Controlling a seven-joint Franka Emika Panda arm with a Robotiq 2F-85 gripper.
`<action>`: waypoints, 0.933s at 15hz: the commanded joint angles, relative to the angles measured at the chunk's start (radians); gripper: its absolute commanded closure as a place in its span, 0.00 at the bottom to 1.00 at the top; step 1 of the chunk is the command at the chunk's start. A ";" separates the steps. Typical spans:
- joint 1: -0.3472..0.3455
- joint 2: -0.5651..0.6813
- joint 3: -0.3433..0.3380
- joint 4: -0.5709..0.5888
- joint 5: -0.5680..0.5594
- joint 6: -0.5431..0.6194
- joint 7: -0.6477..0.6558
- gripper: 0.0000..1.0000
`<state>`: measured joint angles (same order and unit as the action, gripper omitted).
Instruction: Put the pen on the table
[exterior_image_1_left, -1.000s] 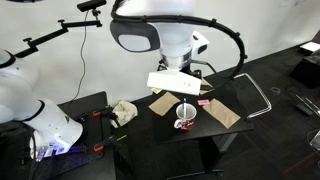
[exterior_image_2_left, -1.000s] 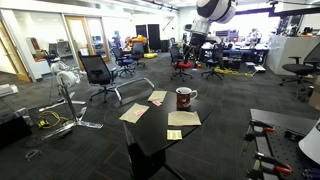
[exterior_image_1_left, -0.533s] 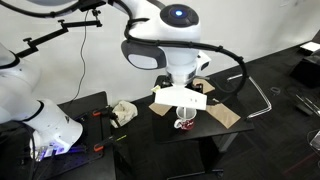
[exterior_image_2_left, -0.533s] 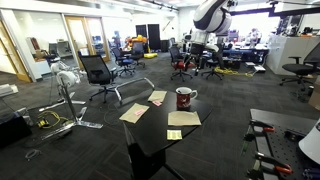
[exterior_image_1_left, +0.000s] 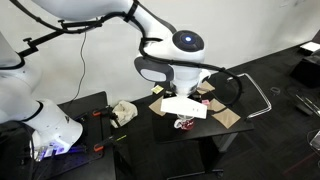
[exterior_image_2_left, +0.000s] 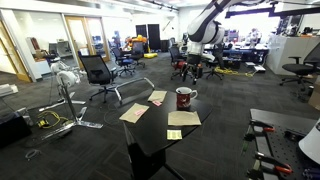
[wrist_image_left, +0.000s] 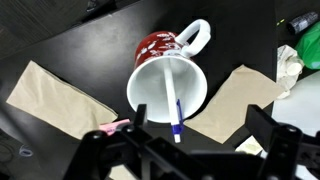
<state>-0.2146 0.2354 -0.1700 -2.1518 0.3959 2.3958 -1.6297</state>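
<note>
You're on the approach: your gripper (wrist_image_left: 195, 128) hangs empty, jaws apart, with the pen (wrist_image_left: 172, 105) leaning inside the mug (wrist_image_left: 160, 85) directly beneath it. Next, likely descend, pinch the pen's top, and lift it out toward the table (wrist_image_left: 80, 35).

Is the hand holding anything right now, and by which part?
Nothing. The hand is open above the mug; the pen stands inside it, untouched.

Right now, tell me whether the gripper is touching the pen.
Apart. The wrist view shows the open gripper either side of the pen in the mug, with a clear gap between it and each finger.
</note>
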 joint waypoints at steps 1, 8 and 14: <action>-0.029 0.009 0.033 0.005 -0.012 0.001 0.009 0.00; -0.041 0.019 0.050 0.008 0.000 0.018 -0.004 0.11; -0.049 0.024 0.062 0.009 0.001 0.028 -0.013 0.40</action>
<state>-0.2420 0.2612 -0.1313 -2.1374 0.3951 2.3958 -1.6289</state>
